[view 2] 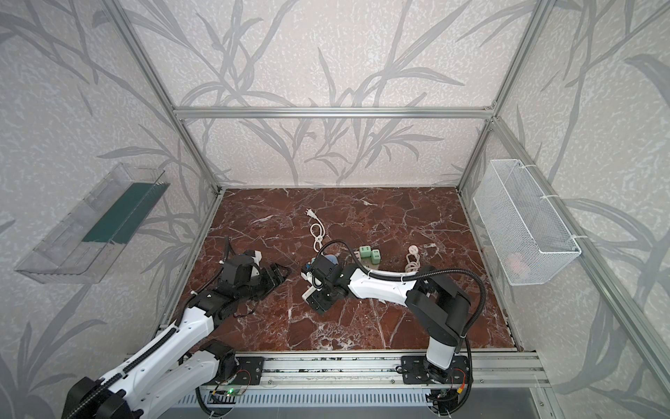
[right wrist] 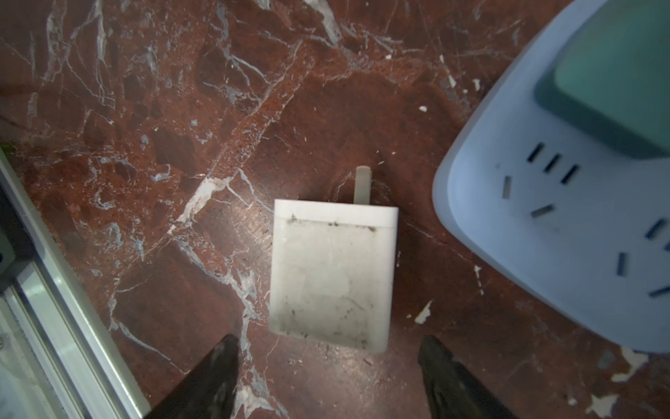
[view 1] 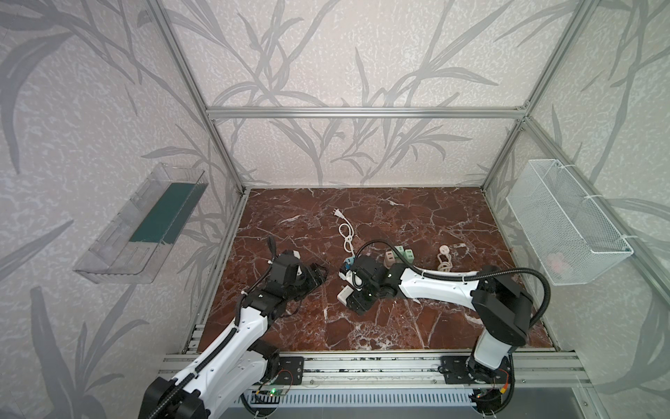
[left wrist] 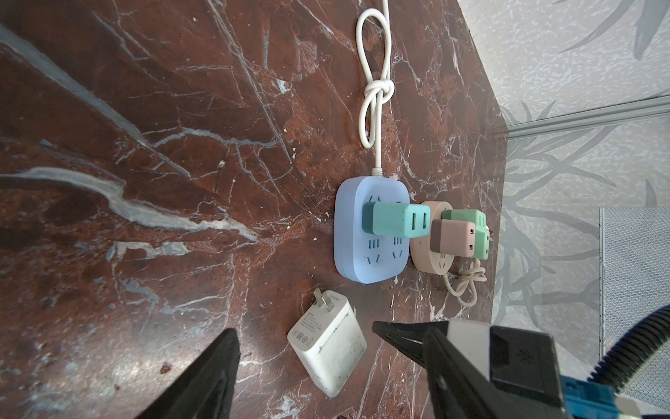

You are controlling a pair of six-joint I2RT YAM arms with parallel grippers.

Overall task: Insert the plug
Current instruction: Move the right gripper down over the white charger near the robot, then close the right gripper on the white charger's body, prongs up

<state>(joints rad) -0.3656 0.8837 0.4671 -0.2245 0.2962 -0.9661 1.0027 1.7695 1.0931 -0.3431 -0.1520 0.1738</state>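
Charger: the white charger [right wrist: 330,275] lies flat on the bench [right wrist: 145,109], just beside the blue power strip [right wrist: 544,225] and apart from it; not yet plugged in; prongs lie level, so I judge it needs lifting and turning before any push.
Right jaws: open, one tip either side of the charger's rear end, a clear gap on both sides; nothing gripped; looks lined up for a pinch on the flat sides, leaving the prongs free.
Left jaws: open and empty, hanging near the charger [left wrist: 328,348]; perhaps placed to steady the power strip.
Sockets: a teal adapter [left wrist: 395,219] fills one socket; the row nearer the charger is free, the likely target.
Neighbours: a pink round strip [left wrist: 431,265] carrying a brown adapter [left wrist: 451,237] sits close by; touching or not, cannot tell.
Hidden: in both top views the right arm [view 1: 435,286] covers most of the power strip; the right wrist view shows one prong only; strip and teal adapter are cut by that view's edge; the knotted cord [left wrist: 377,90] runs out of the left wrist view; a pale thing in the wire basket [view 1: 565,225] is too faint to name.
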